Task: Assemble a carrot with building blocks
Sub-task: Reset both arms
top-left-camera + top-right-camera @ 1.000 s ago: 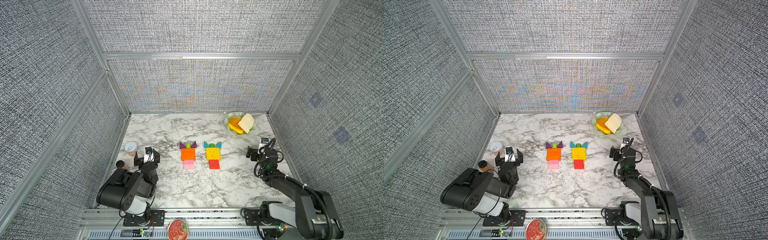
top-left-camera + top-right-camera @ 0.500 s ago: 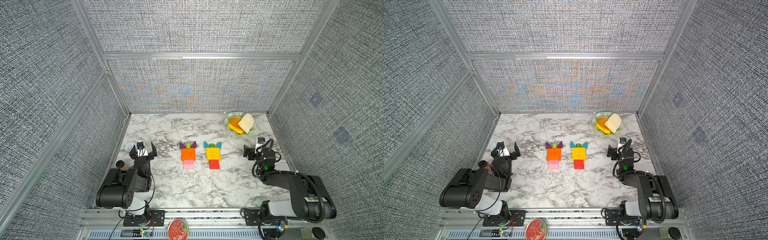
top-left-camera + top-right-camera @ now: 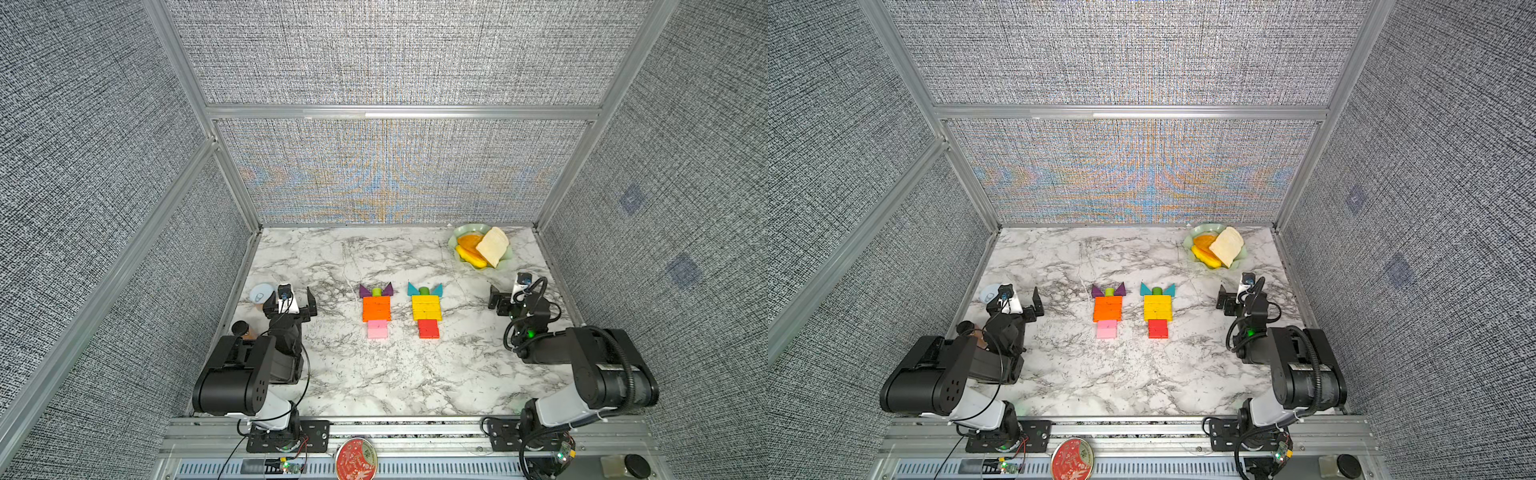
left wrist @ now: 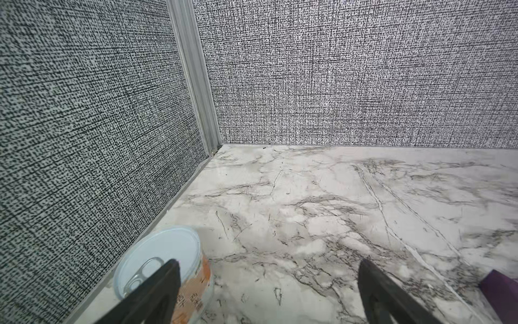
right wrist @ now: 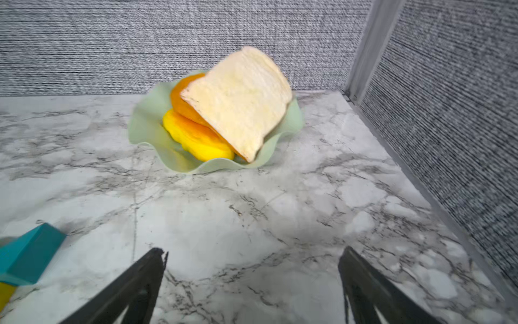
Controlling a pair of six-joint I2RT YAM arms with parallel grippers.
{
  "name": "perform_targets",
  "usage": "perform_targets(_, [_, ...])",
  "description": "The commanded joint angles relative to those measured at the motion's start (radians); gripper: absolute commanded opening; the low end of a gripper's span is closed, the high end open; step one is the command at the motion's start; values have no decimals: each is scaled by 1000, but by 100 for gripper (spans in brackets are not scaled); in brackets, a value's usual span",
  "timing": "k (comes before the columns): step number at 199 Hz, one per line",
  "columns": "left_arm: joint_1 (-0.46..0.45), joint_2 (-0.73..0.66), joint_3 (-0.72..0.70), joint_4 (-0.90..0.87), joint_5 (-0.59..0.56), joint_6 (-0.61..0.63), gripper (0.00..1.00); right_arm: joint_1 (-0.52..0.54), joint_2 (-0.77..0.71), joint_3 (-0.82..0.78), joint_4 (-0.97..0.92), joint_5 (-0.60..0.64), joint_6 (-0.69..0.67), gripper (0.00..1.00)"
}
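Note:
Two flat figures made of building blocks lie mid-table in both top views. In one, purple triangles [image 3: 365,291] and a green stub [image 3: 376,292] top orange bars [image 3: 376,308] and pink bars [image 3: 377,329]. In the other, teal triangles [image 3: 413,289] top yellow bars [image 3: 426,308] and red bars [image 3: 428,328]. My left gripper [image 3: 291,296] [image 4: 269,263] is open and holds nothing, left of the orange figure. My right gripper [image 3: 513,297] [image 5: 253,251] is open and holds nothing, right of the yellow figure. A teal triangle [image 5: 28,255] shows in the right wrist view.
A white-lidded can [image 3: 261,293] [image 4: 157,261] stands just beside the left gripper, near the left wall. A dark-capped small bottle [image 3: 241,328] stands in front of it. A pale green bowl [image 3: 457,241] [image 5: 145,123] with fruit slices and a bread slice [image 5: 238,103] sits at the back right corner.
Both grippers have moved slightly forward. The left gripper swung slightly toward the can and both stayed open. The blocks have not moved.

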Motion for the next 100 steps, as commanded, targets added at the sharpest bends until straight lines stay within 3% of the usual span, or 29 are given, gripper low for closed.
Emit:
perform_targets(1, [1,0,3,10,4,1,99,0,-1,0,3,-7,9,99])
perform_targets(100, [1,0,3,10,4,3,99,23,-3,-10,19,38,-5,99])
